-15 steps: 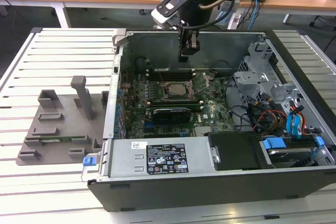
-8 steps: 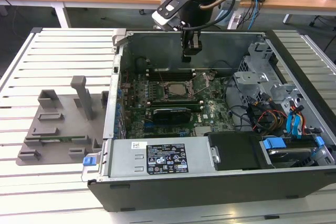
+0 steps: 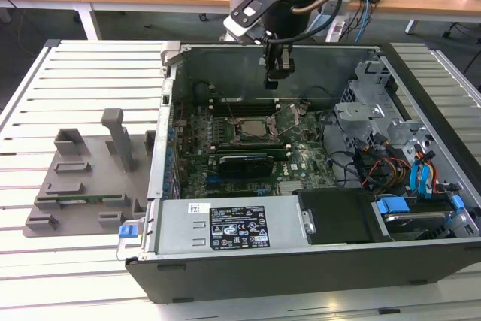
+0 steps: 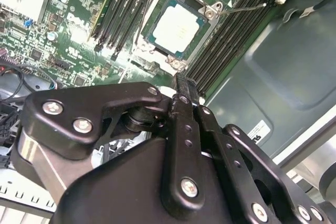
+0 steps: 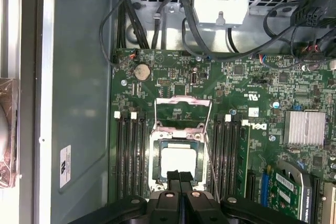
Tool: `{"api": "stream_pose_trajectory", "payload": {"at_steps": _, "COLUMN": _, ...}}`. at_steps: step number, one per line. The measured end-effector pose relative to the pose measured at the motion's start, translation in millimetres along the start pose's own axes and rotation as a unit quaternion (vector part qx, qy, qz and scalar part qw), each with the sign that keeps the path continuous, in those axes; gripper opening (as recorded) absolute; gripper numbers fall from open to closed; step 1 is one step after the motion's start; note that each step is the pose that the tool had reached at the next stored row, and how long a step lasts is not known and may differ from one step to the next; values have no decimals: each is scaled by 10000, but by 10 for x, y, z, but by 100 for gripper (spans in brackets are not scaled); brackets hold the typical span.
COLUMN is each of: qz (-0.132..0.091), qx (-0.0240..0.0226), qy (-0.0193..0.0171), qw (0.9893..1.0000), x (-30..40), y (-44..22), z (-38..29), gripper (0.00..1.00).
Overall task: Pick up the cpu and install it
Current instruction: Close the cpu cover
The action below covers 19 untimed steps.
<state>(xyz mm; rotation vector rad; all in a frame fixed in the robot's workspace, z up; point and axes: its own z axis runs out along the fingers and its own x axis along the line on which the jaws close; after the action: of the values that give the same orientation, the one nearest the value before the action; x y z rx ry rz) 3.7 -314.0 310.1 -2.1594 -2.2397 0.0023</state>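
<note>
CPU (image 5: 178,160) lies flat in the socket (image 5: 156,153), mid-motherboard (image 5: 252,82), bracket (image 5: 184,111) raised. End effector (image 5: 180,176) hangs just above, fingers (image 5: 174,178) pressed together, empty. Judged light, rigid, slick-topped, fragile underneath; hold it by opposite rim edges.

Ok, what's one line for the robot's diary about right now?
hand: shut, empty, above cpu | cpu: lying in socket | bracket: flipped open
</note>
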Motion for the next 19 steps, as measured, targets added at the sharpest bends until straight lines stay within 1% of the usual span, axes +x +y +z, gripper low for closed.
{"api": "stream_pose_trajectory", "payload": {"at_steps": 3, "qz": 0, "qx": -1, "qy": -7, "qw": 10000, "x": 0, "y": 19, "z": 5, "gripper": 11}}
{"api": "stream_pose_trajectory", "payload": {"at_steps": 5, "qz": 0, "qx": 1, "qy": -28, "qw": 10000, "x": -1, "y": 29, "z": 8, "gripper": 11}}
{"api": "stream_pose_trajectory", "payload": {"at_steps": 7, "qz": 0, "qx": 1, "qy": -30, "qw": 10000, "x": -2, "y": 68, "z": 10, "gripper": 11}}
{"api": "stream_pose_trajectory", "payload": {"at_steps": 9, "qz": 0, "qx": 1, "qy": -34, "qw": 10000, "x": -3, "y": 88, "z": 11, "gripper": 11}}
{"api": "stream_pose_trajectory", "payload": {"at_steps": 11, "qz": 1, "qx": 1, "qy": -37, "qw": 10000, "x": -4, "y": 126, "z": 13, "gripper": 11}}
{"api": "stream_pose_trajectory", "payload": {"at_steps": 13, "qz": 1, "qx": 1, "qy": -40, "qw": 10000, "x": -4, "y": 148, "z": 14, "gripper": 11}}
{"api": "stream_pose_trajectory", "payload": {"at_steps": 17, "qz": 1, "qx": 1, "qy": -41, "qw": 10000, "x": -6, "y": 213, "z": 20, "gripper": 11}}
{"api": "stream_pose_trajectory", "payload": {"at_steps": 19, "qz": 1, "qx": 1, "qy": -41, "qw": 10000, "x": -7, "y": 229, "z": 22, "gripper": 11}}
